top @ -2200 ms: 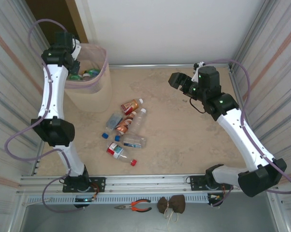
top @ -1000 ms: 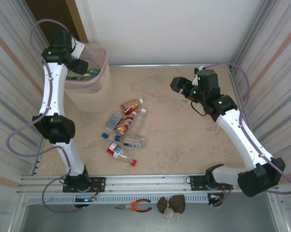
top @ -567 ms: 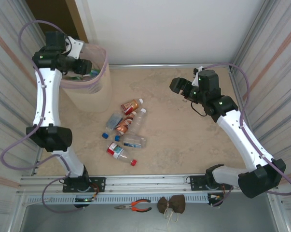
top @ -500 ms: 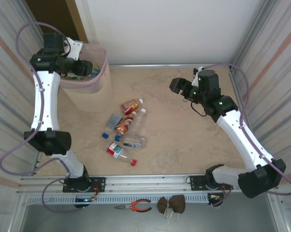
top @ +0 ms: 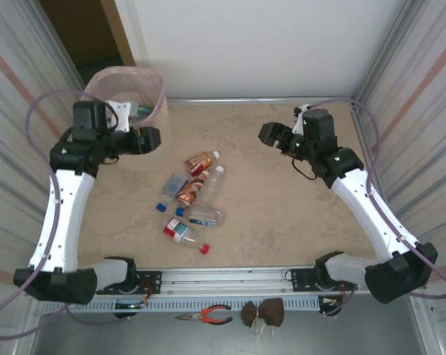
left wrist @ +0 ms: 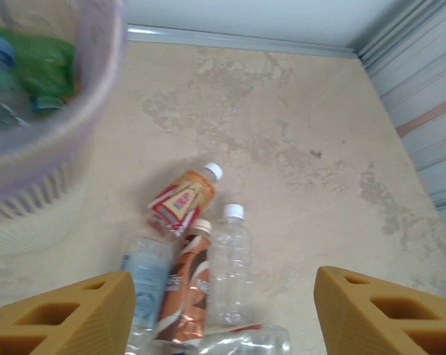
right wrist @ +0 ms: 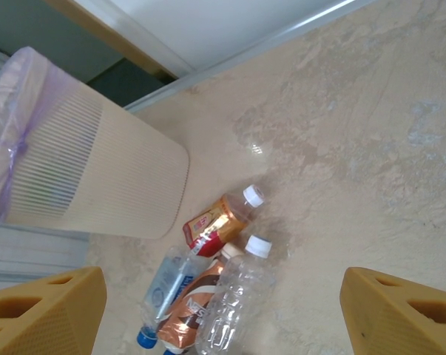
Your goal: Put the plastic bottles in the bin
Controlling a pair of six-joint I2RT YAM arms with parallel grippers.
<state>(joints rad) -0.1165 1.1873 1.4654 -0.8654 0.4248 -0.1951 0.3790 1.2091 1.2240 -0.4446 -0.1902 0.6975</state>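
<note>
Several plastic bottles lie clustered on the floor: a red-and-gold labelled one (top: 202, 161), a clear one (top: 212, 181), a brown-labelled one (top: 189, 193), a blue-labelled one (top: 173, 185), a crushed clear one (top: 205, 216) and a red-capped one (top: 183, 232). The beige bin (top: 160, 96) with a pink liner stands at the back left, with green and clear bottles (left wrist: 39, 65) inside. My left gripper (top: 146, 140) hangs open and empty in front of the bin, above the cluster (left wrist: 226, 259). Over the right side, my right gripper (top: 270, 134) is open and empty, facing the bottles (right wrist: 234, 296) and the bin (right wrist: 89, 177).
Corrugated metal walls close in both sides and a white wall stands at the back. Pliers (top: 205, 316) and a brown lump (top: 263, 313) lie on the front ledge beyond the rail. Bare floor stretches between the bottles and the right arm.
My left arm has swung away from over the bin's mouth and moved in front of it, toward the bottle cluster. The right arm has barely shifted.
</note>
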